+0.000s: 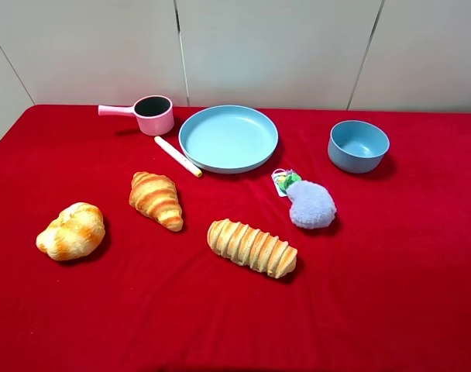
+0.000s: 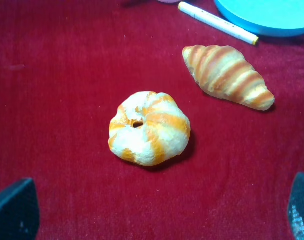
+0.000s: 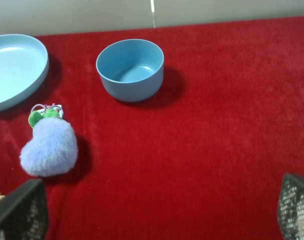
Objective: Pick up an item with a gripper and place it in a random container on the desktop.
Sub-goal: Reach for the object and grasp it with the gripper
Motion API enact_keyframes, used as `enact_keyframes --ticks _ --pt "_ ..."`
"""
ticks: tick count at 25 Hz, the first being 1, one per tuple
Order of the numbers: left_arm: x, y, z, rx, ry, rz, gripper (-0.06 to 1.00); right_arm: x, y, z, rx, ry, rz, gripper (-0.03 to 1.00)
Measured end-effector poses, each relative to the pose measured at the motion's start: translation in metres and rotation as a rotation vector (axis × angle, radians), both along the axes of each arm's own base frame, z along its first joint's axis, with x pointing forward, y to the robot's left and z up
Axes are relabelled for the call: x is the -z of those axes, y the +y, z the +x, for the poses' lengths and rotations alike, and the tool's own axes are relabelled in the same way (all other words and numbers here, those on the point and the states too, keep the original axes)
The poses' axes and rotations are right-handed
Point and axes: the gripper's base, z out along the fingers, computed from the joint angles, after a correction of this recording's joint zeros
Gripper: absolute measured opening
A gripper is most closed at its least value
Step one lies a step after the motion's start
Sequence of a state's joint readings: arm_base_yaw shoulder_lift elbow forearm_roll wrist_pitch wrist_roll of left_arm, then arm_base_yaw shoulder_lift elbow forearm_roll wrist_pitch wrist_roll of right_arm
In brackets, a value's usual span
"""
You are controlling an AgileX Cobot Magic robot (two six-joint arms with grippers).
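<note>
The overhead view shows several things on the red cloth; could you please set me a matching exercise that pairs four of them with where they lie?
Things:
1. ridged bread loaf
2. pink pot
3. blue bowl
4. round bun

Places, as seen from the overhead camera:
A. at the back, right of the plate
B. farthest left of all
C. nearest the front, about the middle
D. at the back, left of the plate

Pairs: 1-C, 2-D, 3-A, 4-B
</note>
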State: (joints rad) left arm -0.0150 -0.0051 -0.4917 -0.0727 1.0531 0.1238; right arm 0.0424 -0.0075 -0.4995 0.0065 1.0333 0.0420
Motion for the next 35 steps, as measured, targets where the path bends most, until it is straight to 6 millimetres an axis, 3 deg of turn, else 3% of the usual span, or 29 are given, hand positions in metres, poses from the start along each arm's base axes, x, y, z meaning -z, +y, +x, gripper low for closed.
enact_keyframes --ticks 22,26,30,35 --pt "0.000 0.000 0.000 0.000 0.000 0.000 1.00 0.000 0.000 0.000 0.000 0.000 0.001 0.69" --pt "0.000 0.000 0.000 0.000 0.000 0.000 1.00 -0.009 0.001 0.000 -0.008 -0.027 0.013 0.69" --pt "0.000 0.000 0.000 0.000 0.000 0.000 1.00 -0.025 0.003 0.014 -0.018 0.029 0.023 0.69" --pt "0.000 0.000 0.000 0.000 0.000 0.000 1.00 -0.038 0.008 0.047 -0.079 0.139 -0.016 0.69"
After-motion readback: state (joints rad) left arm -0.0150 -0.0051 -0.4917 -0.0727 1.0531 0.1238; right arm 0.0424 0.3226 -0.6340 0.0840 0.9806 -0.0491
